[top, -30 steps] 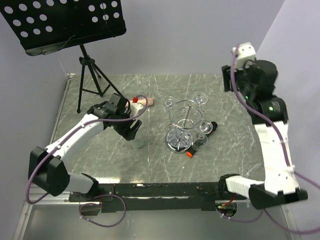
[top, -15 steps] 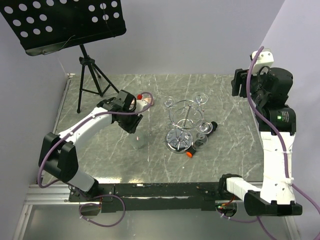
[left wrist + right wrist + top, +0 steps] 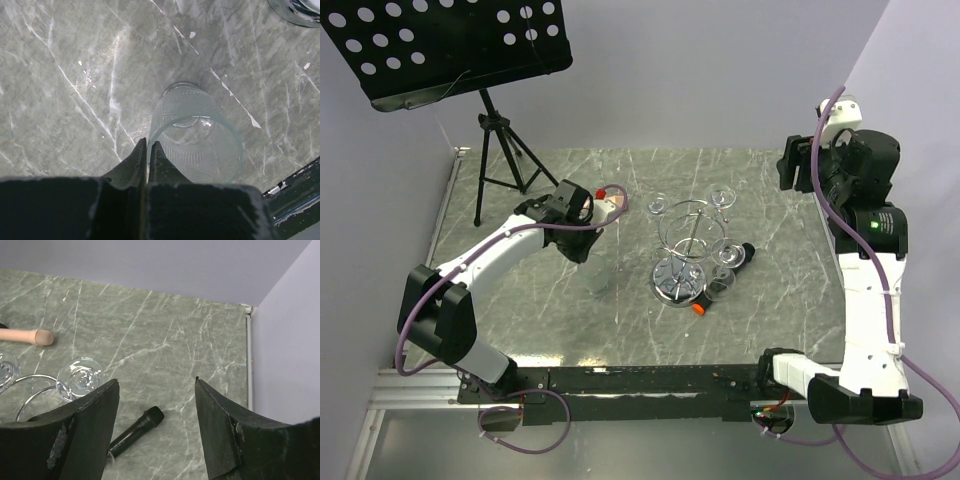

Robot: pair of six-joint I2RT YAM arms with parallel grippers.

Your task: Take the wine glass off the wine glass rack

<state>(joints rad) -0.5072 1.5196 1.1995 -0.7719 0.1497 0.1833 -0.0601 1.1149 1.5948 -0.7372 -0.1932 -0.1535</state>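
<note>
The wine glass rack [image 3: 687, 232] is a chrome wire stand on a round disc base at the table's middle, and an edge of that base [image 3: 300, 9] shows in the left wrist view. Wine glasses hang from it upside down, their feet uppermost [image 3: 722, 196] [image 3: 80, 377]. A clear glass [image 3: 598, 279] [image 3: 197, 145] stands upright on the table left of the rack. My left gripper [image 3: 582, 245] [image 3: 148, 143] is shut and holds that glass by its near rim. My right gripper [image 3: 788, 168] [image 3: 156, 382] hangs open and empty, high at the back right.
A black music stand [image 3: 450, 45] on a tripod [image 3: 495, 165] stands at the back left. A wooden handle [image 3: 614, 203] [image 3: 31, 336] lies behind the left gripper. A black microphone with an orange end lies beside the rack base.
The left gripper moved down to the standing glass and closed on its rim. The right arm dipped and turned a little.
</note>
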